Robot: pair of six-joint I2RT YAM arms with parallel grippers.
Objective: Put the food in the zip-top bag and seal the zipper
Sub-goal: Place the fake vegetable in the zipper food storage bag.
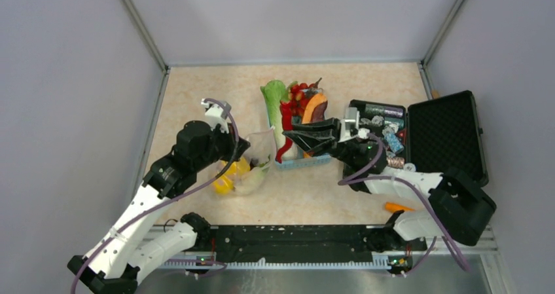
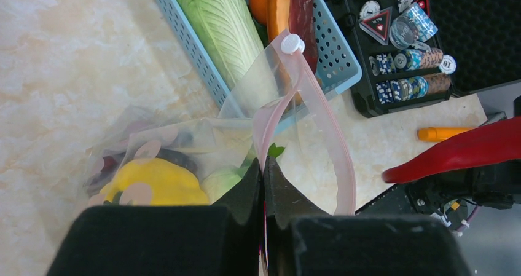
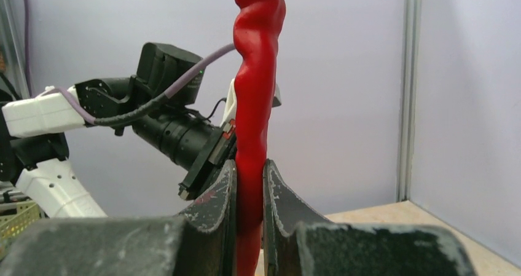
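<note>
The clear zip-top bag lies left of the blue basket, holding a yellow fruit, a green piece and dark grapes. My left gripper is shut on the bag's mouth edge. The pinkish zipper loops open, with its white slider raised. My right gripper is shut on the red chili, held above the basket's near-left corner, right of the bag mouth. The chili stands upright between the jaws in the right wrist view. It also shows in the left wrist view.
The blue slatted basket holds the green cabbage, cherry tomatoes and an orange-and-dark slice. An open black case with poker chips stands at the right. A long orange piece lies on the table near the right arm's base.
</note>
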